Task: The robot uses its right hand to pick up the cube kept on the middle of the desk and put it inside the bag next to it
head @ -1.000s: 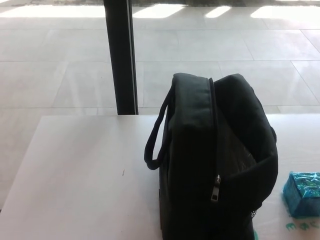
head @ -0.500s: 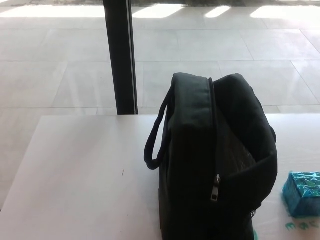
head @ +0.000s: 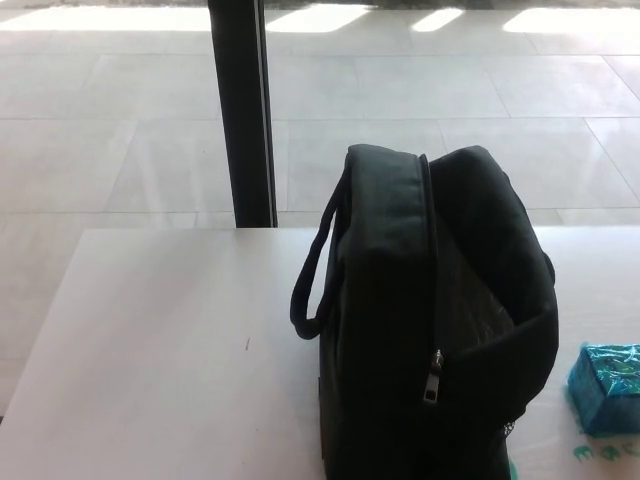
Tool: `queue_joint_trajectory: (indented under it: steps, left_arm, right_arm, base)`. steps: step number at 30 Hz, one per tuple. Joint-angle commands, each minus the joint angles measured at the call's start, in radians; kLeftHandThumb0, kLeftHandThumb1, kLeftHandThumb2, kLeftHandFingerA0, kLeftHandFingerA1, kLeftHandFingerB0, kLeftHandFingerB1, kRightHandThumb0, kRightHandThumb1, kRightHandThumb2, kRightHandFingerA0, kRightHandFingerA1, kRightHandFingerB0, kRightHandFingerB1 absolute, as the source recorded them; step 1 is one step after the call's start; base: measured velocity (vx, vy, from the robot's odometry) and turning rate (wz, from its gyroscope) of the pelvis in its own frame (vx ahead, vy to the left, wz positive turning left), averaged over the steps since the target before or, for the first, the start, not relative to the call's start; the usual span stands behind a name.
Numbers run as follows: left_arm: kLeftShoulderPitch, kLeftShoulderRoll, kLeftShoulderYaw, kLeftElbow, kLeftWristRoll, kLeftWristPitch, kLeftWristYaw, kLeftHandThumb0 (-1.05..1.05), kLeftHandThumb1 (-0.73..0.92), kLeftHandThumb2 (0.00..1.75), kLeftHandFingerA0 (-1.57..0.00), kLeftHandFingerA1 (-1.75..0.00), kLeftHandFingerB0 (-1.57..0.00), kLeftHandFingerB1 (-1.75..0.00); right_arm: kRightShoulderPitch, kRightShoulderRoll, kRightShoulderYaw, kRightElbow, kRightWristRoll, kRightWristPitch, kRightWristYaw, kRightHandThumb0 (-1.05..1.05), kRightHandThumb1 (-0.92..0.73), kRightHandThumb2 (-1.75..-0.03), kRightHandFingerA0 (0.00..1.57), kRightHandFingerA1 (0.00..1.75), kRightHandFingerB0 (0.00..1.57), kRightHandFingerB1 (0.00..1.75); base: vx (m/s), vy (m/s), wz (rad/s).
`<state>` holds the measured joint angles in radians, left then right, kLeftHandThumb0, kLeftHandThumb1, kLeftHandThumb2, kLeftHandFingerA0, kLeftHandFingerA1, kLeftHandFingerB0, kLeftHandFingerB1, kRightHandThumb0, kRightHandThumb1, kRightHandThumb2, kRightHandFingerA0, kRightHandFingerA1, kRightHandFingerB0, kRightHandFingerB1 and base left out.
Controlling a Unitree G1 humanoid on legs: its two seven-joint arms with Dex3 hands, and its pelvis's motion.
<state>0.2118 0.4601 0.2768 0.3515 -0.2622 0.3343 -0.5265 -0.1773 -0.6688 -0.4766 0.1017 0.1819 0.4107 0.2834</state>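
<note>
head view: neither robot hand shows, so the state of their fingers cannot be told. the black bag stands upright near the tabletop front edge, its zipped mouth gaping rightward, likely to receive the teal cube, which sits just beside it by the right edge.

Bag: bottom cut off by the lower picture edge; base not seen. Interior behind the open flap is dark, contents cannot be told. Zipper pull small, detail unclear.

Cube: right side cut off by the picture edge; pattern on its teal wrap blurred. Teal marks on the desk below the cube too small to read.

Black post: top cut off by the upper edge, foot hidden behind the desk's far edge.
</note>
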Motion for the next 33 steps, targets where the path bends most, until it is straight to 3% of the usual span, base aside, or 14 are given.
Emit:
queue_joint_trajectory:
  steps: [1,5,6,7,8,9,11,17,19,20,23,24,32,33]
  left_arm:
    - [0.003,0.007,0.003,-0.005,-0.023,0.031,-0.032,-0.74,0.53,0.88,-0.16,-0.55,-0.12,-0.46]
    - [0.004,0.009,0.001,-0.005,-0.022,0.031,-0.035,-0.74,0.54,0.88,-0.15,-0.55,-0.12,-0.46]
    - [0.003,0.01,0.0,-0.001,-0.021,0.028,-0.037,-0.73,0.68,0.59,-0.19,-0.51,-0.17,-0.36]
    - [0.0,0.009,0.001,0.004,-0.023,0.032,-0.036,-0.73,0.67,0.59,-0.19,-0.51,-0.17,-0.36]
    - [0.0,0.01,0.001,0.003,-0.026,0.034,-0.037,-0.73,0.67,0.59,-0.18,-0.51,-0.17,-0.36]
    - [0.0,0.01,0.001,0.003,-0.027,0.034,-0.038,-0.73,0.67,0.59,-0.18,-0.51,-0.17,-0.36]
    - [0.007,0.012,-0.001,-0.001,-0.025,0.037,-0.037,-0.74,0.54,0.87,-0.15,-0.54,-0.12,-0.46]
    - [0.007,0.015,-0.006,-0.005,-0.019,0.037,-0.029,-0.75,0.52,0.88,-0.16,-0.55,-0.13,-0.46]
    - [0.003,0.011,-0.003,0.0,-0.021,0.042,-0.023,-0.72,0.66,0.59,-0.21,-0.5,-0.18,-0.36]
    - [0.003,0.011,-0.003,0.002,-0.021,0.039,-0.024,-0.75,0.52,0.87,-0.18,-0.55,-0.14,-0.47]
    - [0.008,0.013,-0.006,-0.001,-0.018,0.035,-0.028,-0.75,0.52,0.88,-0.18,-0.56,-0.13,-0.47]
    - [0.004,0.014,-0.007,0.007,-0.019,0.037,-0.031,-0.74,0.52,0.88,-0.17,-0.55,-0.12,-0.46]
    - [0.004,0.023,-0.016,0.003,-0.014,0.038,-0.033,-0.74,0.53,0.88,-0.16,-0.55,-0.13,-0.46]
    - [0.005,0.024,-0.015,0.004,-0.015,0.036,-0.034,-0.72,0.67,0.6,-0.2,-0.52,-0.17,-0.37]
  right_arm:
    - [0.008,-0.038,0.13,-0.115,-0.027,0.061,0.074,-0.84,-0.77,-0.63,0.01,0.33,0.07,0.26]
    - [-0.002,-0.033,0.21,-0.17,-0.046,0.101,0.063,-0.85,-0.75,-0.63,0.07,0.37,0.1,0.25]
    - [-0.004,-0.038,0.245,-0.185,-0.065,0.101,0.066,-0.85,-0.75,-0.64,0.05,0.38,0.08,0.26]
    - [-0.003,-0.042,0.265,-0.193,-0.068,0.103,0.077,-0.84,-0.57,-0.99,0.06,0.39,0.08,0.25]
    - [-0.003,-0.046,0.284,-0.195,-0.082,0.095,0.075,-0.87,-0.75,-0.63,0.07,0.4,0.08,0.26]
    - [-0.003,-0.049,0.292,-0.196,-0.088,0.093,0.073,-0.87,-0.75,-0.63,0.07,0.4,0.08,0.26]
    - [-0.006,-0.062,0.335,-0.184,-0.117,0.069,0.082,-0.87,-0.76,-0.63,0.07,0.4,0.08,0.25]
    - [-0.055,-0.042,0.38,-0.13,-0.13,0.039,0.081,-0.86,-0.61,-1.0,0.05,0.34,0.04,0.21]
    - [-0.082,-0.039,0.403,-0.107,-0.151,0.038,0.075,-0.81,-0.76,-0.64,0.08,0.33,0.08,0.22]
    - [-0.096,-0.04,0.418,-0.087,-0.164,0.026,0.073,-0.8,-0.77,-0.64,0.09,0.34,0.08,0.22]
    - [-0.126,-0.042,0.45,-0.039,-0.192,-0.001,0.07,-0.79,-0.77,-0.64,0.09,0.33,0.08,0.22]
    - [-0.176,-0.052,0.508,0.033,-0.245,-0.029,0.073,-0.87,-0.64,-1.02,0.03,0.29,0.07,0.2]
    - [-0.316,-0.021,0.608,0.266,-0.317,-0.113,0.045,-1.05,-0.68,-1.08,0.0,0.11,0.01,0.02]
    - [-0.327,-0.01,0.617,0.291,-0.324,-0.122,0.037,-1.05,-0.68,-1.08,0.0,0.11,0.0,0.02]
  base:
    - [0.0,0.0,0.0]
    - [0.0,0.0,0.0]
    - [0.0,0.0,0.0]
    - [0.0,0.0,0.0]
    - [0.0,0.0,0.0]
    - [0.0,0.0,0.0]
    - [0.0,0.0,0.0]
    - [0.0,0.0,0.0]
    - [0.0,0.0,0.0]
    - [0.0,0.0,0.0]
    - [0.0,0.0,0.0]
    - [0.0,0.0,0.0]
    - [0.0,0.0,0.0]
    - [0.0,0.0,0.0]
